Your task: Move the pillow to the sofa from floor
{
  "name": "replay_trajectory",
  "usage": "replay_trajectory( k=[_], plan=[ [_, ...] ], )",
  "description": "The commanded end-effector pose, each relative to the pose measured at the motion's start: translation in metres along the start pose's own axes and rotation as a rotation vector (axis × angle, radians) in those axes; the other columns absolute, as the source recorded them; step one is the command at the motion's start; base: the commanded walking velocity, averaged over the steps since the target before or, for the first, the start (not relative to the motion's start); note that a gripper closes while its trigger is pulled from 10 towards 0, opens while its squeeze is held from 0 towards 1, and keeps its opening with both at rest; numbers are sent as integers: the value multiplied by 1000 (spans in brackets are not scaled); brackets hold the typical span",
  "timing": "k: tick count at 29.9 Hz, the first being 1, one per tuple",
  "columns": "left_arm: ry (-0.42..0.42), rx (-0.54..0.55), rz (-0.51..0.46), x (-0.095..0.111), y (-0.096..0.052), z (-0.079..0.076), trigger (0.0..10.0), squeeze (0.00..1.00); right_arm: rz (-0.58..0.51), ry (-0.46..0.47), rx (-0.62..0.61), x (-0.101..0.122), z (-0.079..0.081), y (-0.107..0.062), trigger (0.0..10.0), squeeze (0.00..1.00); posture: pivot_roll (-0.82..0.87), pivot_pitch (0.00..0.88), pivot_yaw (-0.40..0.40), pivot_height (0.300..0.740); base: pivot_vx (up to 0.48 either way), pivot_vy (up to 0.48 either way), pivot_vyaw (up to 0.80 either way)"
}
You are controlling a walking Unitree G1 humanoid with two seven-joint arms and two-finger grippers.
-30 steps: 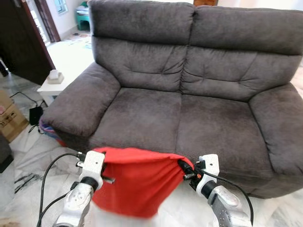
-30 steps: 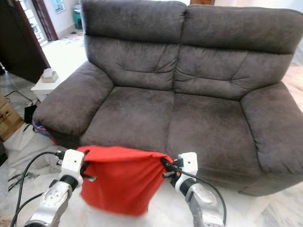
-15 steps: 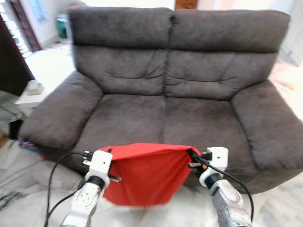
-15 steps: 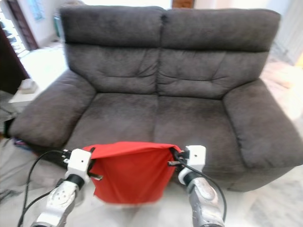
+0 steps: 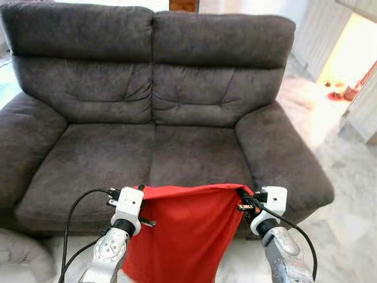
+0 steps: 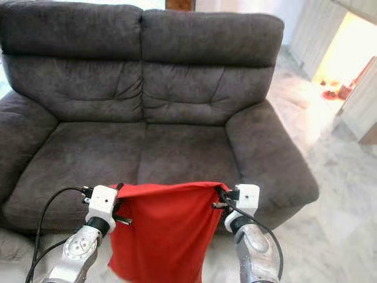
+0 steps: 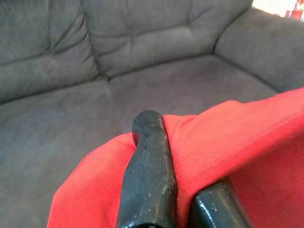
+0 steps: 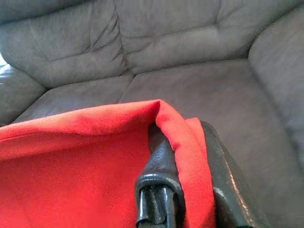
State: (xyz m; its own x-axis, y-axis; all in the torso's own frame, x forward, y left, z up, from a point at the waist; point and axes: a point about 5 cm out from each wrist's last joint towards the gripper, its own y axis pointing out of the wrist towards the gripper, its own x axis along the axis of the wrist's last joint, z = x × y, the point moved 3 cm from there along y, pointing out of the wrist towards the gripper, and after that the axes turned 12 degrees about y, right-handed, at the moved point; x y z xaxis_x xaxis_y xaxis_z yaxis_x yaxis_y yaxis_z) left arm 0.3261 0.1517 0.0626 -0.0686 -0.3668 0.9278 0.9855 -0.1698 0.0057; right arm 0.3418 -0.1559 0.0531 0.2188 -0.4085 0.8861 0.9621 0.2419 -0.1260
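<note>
Left eye view: red pillow [image 5: 182,236], hanging limp off the floor, top edge stretched level between the two grippers; its long axis runs left to right, parallel to the front of the sofa [image 5: 153,106]. Left gripper [image 5: 140,197] clenched on the pillow's left top corner, right gripper [image 5: 242,198] clenched on the right top corner. The sofa seat lies straight ahead of both, just beyond the held edge and about level with it; neither arm is clearly nearer. Judgement: the coming move is forward and slightly up, over the seat front.

Right eye view: same arrangement; pillow mostly right of the seam between the two seat cushions.

Left wrist view: black fingers [image 7: 149,180] pinch red fabric between them; seat cushion beyond.

Right wrist view: fingers [image 8: 161,175] closed on a fold of red fabric; seat cushion beyond.

Containers: none.
</note>
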Motion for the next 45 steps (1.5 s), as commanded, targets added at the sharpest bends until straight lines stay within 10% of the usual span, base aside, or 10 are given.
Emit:
replay_trajectory(
  k=[1, 34, 45],
  plan=[
    [2, 108, -21, 5, -1, 30, 10000, 0, -87, 11, -29, 20, -7, 1, 10000, 0, 106, 52, -26, 740, 0, 0, 0],
    [-23, 143, -43, 15, -3, 38, 10000, 0, -115, -4, 5, 22, 8, 8, 10000, 0, 112, 83, -20, 740, 0, -149, 0],
    [148, 199, -62, 30, 0, 49, 10000, 0, -140, 21, 54, 25, 19, 6, 10000, 0, 114, 104, -18, 740, 0, 0, 0]
  ],
)
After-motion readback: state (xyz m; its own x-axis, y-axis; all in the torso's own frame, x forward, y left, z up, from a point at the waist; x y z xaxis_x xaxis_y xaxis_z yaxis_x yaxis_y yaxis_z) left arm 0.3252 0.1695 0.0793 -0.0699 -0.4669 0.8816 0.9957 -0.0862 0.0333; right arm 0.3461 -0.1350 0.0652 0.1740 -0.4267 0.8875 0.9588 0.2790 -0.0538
